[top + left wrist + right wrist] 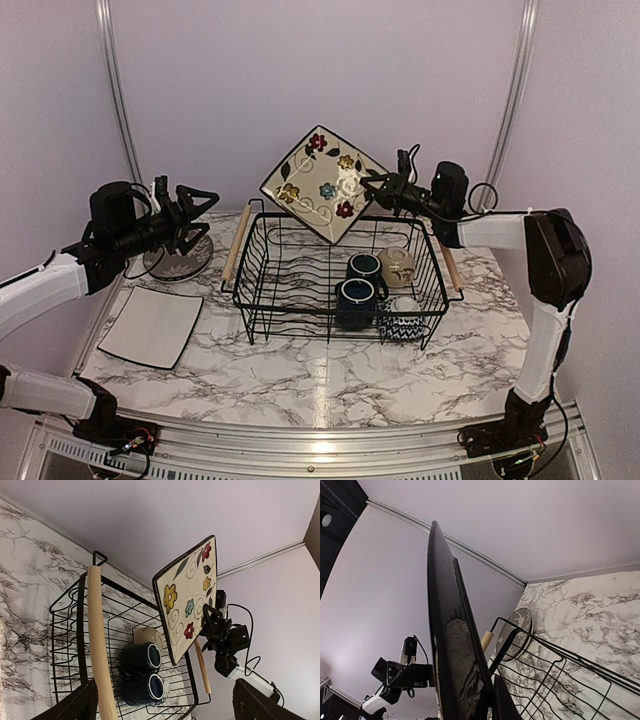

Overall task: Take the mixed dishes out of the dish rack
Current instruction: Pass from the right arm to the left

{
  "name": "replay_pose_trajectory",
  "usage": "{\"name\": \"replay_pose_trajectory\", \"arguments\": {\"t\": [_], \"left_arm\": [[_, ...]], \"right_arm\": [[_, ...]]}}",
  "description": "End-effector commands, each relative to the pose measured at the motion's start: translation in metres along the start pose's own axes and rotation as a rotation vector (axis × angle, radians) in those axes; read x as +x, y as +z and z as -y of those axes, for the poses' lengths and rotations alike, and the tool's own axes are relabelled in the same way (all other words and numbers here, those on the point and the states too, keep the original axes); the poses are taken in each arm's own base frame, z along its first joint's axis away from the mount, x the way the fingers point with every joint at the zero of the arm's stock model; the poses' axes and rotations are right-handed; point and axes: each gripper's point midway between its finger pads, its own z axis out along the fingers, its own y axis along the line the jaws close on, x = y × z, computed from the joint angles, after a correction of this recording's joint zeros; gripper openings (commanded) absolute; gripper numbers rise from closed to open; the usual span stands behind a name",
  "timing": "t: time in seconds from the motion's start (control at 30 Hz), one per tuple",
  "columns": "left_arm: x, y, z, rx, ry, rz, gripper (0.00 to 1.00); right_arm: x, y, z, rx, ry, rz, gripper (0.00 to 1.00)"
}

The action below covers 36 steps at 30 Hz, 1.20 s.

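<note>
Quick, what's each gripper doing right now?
Left gripper: open, holding nothing.
Right gripper: closed on the square floral plate, held above the dish rack.

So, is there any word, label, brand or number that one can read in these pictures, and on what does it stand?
None: no text can be read in any view.
The square floral plate in the right gripper shows only flowers and swirls.
The two mugs, the dish rack, the plain square plate and the round grey plate carry no visible writing.
</note>
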Motion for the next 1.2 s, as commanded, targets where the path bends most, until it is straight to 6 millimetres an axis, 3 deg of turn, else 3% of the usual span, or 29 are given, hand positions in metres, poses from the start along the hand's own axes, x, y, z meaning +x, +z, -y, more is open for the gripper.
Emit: {"name": "replay_pose_trajectory", "arguments": {"t": [0.0,0.17,0.43,0.67,0.9,1.17], "left_arm": [[0.002,0.021,0.054,0.184,0.006,-0.024,0.95],[0.016,0.05,0.073,0.255,-0.023,-0.075,0.93],[0.026,0.079,0.11,0.401,-0.043,-0.083,0.9],[0.032,0.097,0.107,0.392,-0.048,-0.091,0.83],[0.037,0.101,0.105,0.405,-0.065,-0.058,0.59],[0.041,0.103,0.097,0.389,-0.078,-0.008,0.45]], "right_arm": [[-0.039,-0.029,-0.148,-0.409,-0.134,0.147,0.0],[-0.036,-0.034,-0.165,-0.433,-0.12,0.175,0.0],[-0.022,-0.03,-0.187,-0.501,-0.069,0.19,0.0],[-0.013,-0.028,-0.187,-0.524,-0.034,0.19,0.0],[-0.006,-0.028,-0.18,-0.505,0.004,0.229,0.0],[0.003,-0.025,-0.173,-0.482,0.052,0.277,0.0]]}}
